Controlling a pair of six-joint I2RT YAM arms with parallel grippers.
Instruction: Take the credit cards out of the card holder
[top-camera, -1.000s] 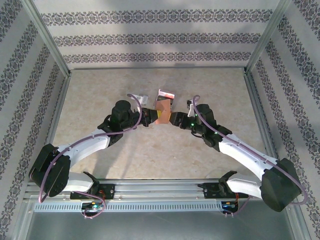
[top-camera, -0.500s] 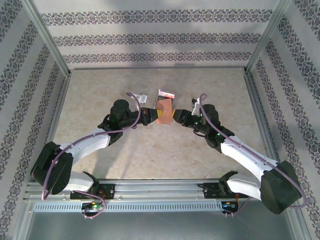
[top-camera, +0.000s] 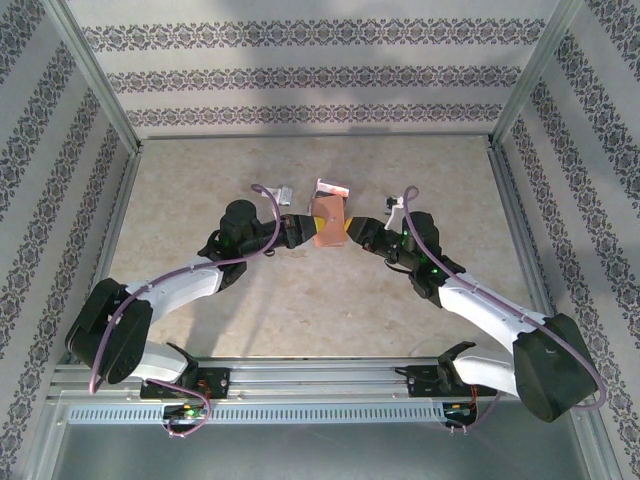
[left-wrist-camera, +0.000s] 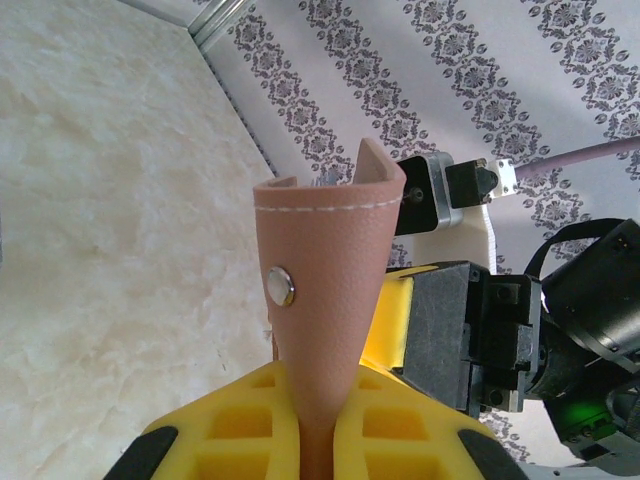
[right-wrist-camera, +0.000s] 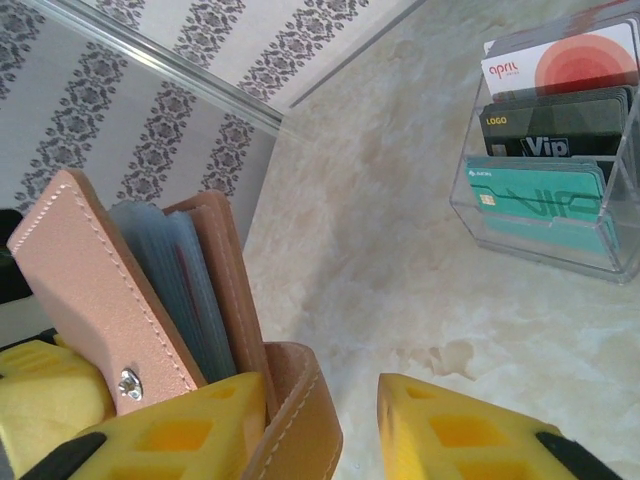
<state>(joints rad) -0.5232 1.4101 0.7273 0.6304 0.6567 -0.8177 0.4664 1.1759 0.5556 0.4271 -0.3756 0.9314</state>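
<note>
Pinched by the left end effector (left-wrist-camera: 314, 405), the brown leather card holder (left-wrist-camera: 322, 270) is being closed upon by the right end effector (right-wrist-camera: 330, 432) (still spread) for opening.

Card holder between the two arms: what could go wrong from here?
1. The left gripper pinches the card holder by one side edge alone, so a tug from the other side could twist it or slip it out.
2. The right gripper has its jaws apart around the holder's brown outer wall, not a card. Closing may just clamp leather.
3. The clear card rack stands close by, and a wide swing could knock it.
</note>
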